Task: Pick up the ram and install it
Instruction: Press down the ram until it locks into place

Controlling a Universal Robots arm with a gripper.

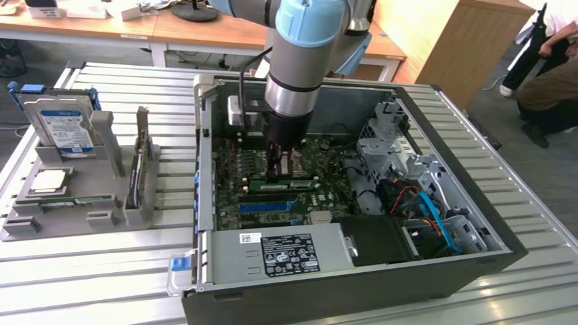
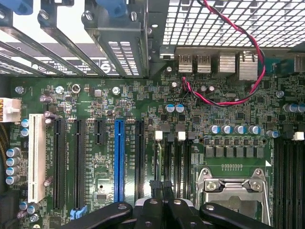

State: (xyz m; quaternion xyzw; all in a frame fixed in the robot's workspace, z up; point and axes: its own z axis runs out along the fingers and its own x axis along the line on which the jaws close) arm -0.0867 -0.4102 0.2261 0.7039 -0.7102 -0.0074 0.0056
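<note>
My gripper [image 1: 284,168] hangs from the arm inside the open computer case [image 1: 470,223], low over the motherboard. Its black fingers are shut together with nothing between them, and in the wrist view the gripper [image 2: 162,185] sits over the memory slots [image 2: 178,162] beside the processor socket [image 2: 233,191]. A slim green ram stick [image 1: 284,183] stands on edge in a slot right at the fingertips; I cannot tell whether they touch it. Another slim green stick [image 1: 68,201] lies in the grey holder [image 1: 108,217] on the exterior view's left.
The grey holder also carries a hard drive [image 1: 63,128], an upright dark expansion card [image 1: 140,162] and a processor chip [image 1: 50,179]. A blue slot [image 2: 119,160] runs beside the memory slots. The power supply [image 1: 280,254] and drive cage [image 1: 388,135] crowd the case. A person [image 1: 551,74] sits at far right.
</note>
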